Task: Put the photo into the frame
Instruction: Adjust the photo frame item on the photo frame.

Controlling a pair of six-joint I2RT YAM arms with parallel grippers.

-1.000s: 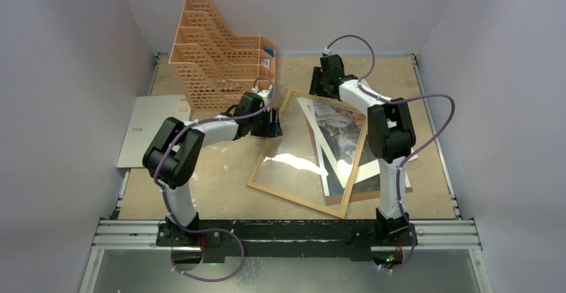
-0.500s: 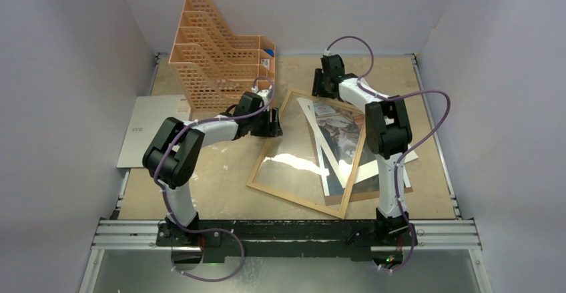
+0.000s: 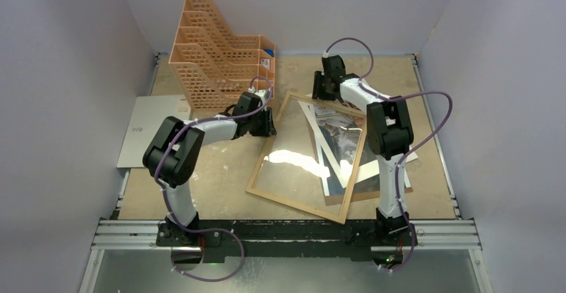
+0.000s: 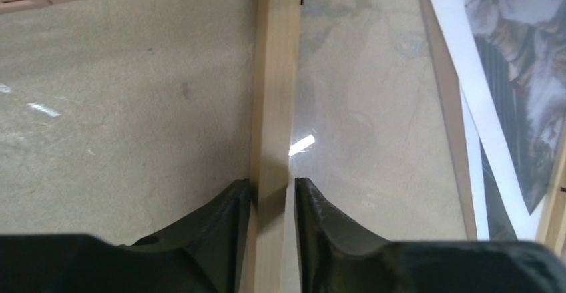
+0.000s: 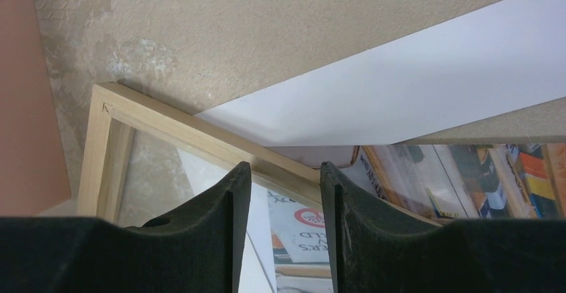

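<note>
Pale lilac walls (image 3: 60, 73), scuffed beige tabletop (image 3: 200, 186)

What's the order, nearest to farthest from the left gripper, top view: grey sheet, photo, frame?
1. The frame: left rail in the left gripper.
2. The photo: to the right, partly under the frame.
3. The grey sheet: far left.

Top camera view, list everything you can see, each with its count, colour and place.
frame: one, light wood with glass, table centre
photo: one, white-bordered, partly under the frame, right of centre
board: one, brown, under the photo
organizer: one, orange, far left
sheet: one, grey, left edge
table: one, tan
arms: two, white and black, based at near edge
left tool: one, black, shut on the frame's left rail
right tool: one, black, open over the frame's far rail
</note>
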